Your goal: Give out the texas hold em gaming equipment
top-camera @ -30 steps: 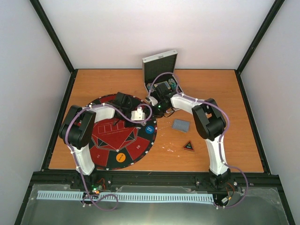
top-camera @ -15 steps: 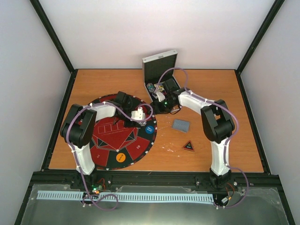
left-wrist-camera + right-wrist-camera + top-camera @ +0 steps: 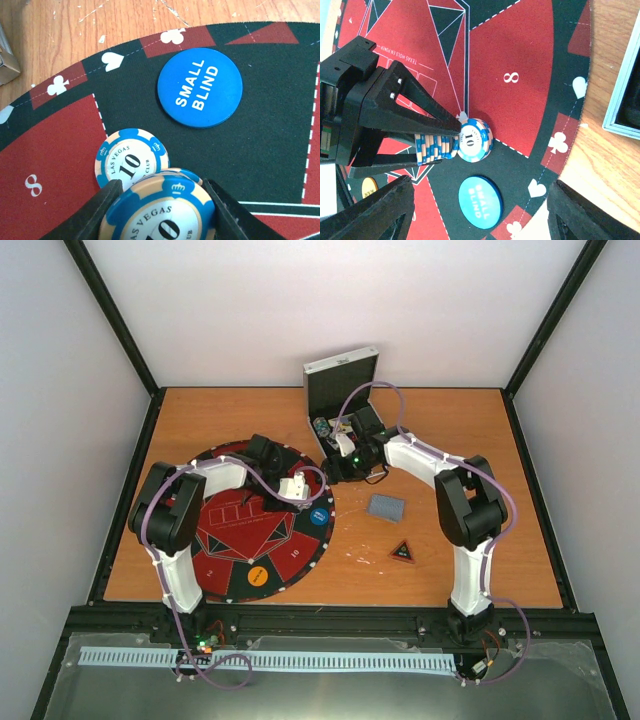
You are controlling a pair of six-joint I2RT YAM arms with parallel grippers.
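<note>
**Position.** The left hand (image 3: 162,200) is closed on a stack of blue-and-cream poker chips (image 3: 434,149), one finger on either side, over the round mat (image 3: 222,558). I cannot tell whether the foot of the stack rests on the mat. One loose poker chip (image 3: 131,159) lies flat just beside it, partly hidden under the stack in the left wrist view. The blue disc (image 3: 200,87) lies near, apart from both. The right hand (image 3: 482,186) hangs over the same spot with its fingers spread wide and nothing between them. The playing cards (image 3: 387,507) and triangle marker (image 3: 402,552) lie on the table (image 3: 500,440) to the right, well apart from the hands.

**Risks, in my judgement.**
- The stack is held by its sides only. If it is let go tilted or off the mat, chips could slide, topple or roll.
- If it is set partly on the loose chip, the stack would lean and spill.
- The two hands are close together (the right wrist view shows the left hand's fingers large). Any sideways move by either invites a knock.

**Legible writing.**
- Mat: "8" and "TEXAS HOLD EM".
- Loose chip: "LAS VEGAS", "10", "CLUB". The top of the stack shows part of the same print.
- Blue disc: "SMALL BLIND".
- The yellow disc (image 3: 256,575) and the marker are too small to read.
</note>
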